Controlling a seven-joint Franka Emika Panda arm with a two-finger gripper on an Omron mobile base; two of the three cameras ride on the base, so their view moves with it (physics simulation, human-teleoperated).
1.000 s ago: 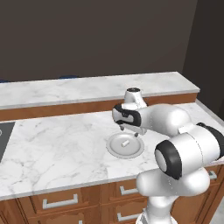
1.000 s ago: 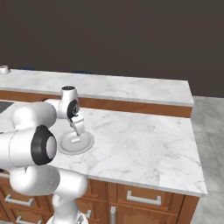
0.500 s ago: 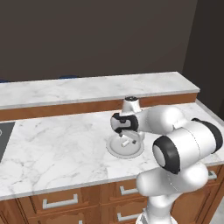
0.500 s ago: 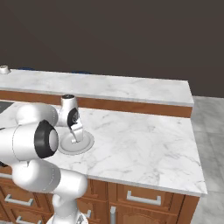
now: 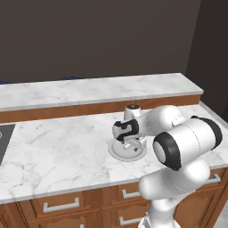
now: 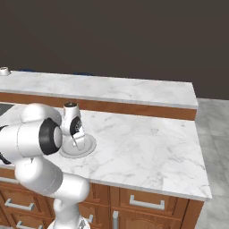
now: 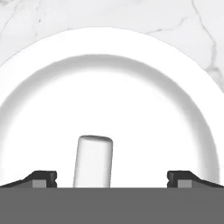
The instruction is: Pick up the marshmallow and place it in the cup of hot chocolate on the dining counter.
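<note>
The gripper is spread wide open right over the plate, with one dark fingertip on each side of the marshmallow and clear gaps to both, so it's got hold of nothing. The marshmallow is a little white stub lying on the plate's flat middle, sitting a bit closer to the left fingertip than the right one in the hand view.

From the base views, the plate is the only dish on this lower stretch of the dining counter, and it holds just that marshmallow as far as I can tell. It sits about midway between the back ledge and the front edge of the marble, well clear of the lip. The gripper hangs low over the plate. Loads of bare marble to the right, all the way to the counter's end, and the raised back ledge runs behind it.
</note>
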